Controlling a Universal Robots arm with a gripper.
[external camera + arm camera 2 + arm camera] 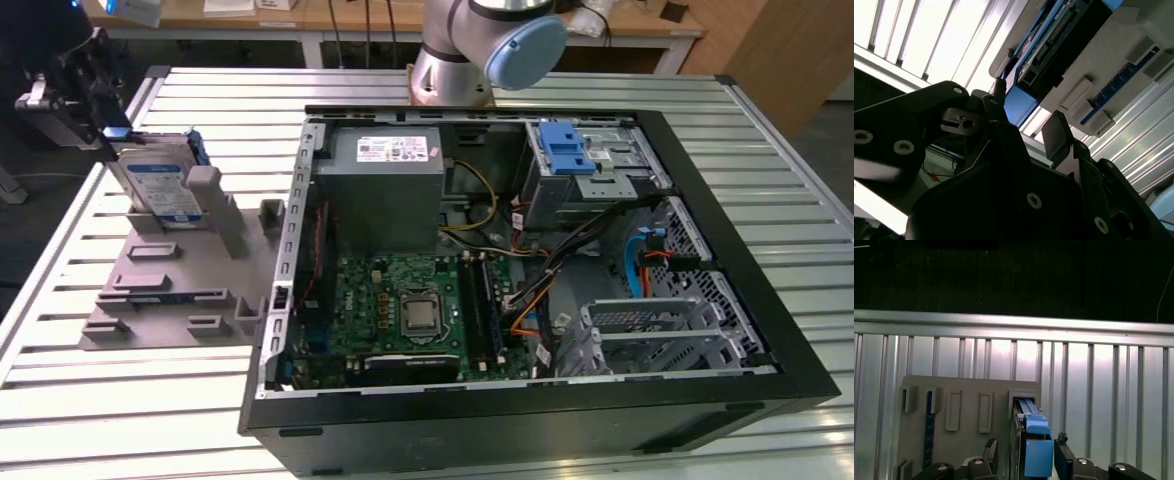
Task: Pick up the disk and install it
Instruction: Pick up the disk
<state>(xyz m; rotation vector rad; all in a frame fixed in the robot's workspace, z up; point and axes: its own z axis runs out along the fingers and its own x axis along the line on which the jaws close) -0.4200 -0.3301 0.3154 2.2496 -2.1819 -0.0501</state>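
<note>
Disk (158, 185) stands on edge in grey fixture (174, 300), nine o'clock of the computer case (694, 400) (exterior view), rail edges presented for grasping. Gripper (1026, 442) straddles it, jaws spread, apparently unclamped.

A silver table (120, 400) of ribbed metal slats stands mid-room, its slats shining with reflected light. Behind it is a wooden workbench (200, 22) holding papers (230, 6), with a wooden panel (787, 50) nearby. The floor (1004, 275) is dark.
</note>
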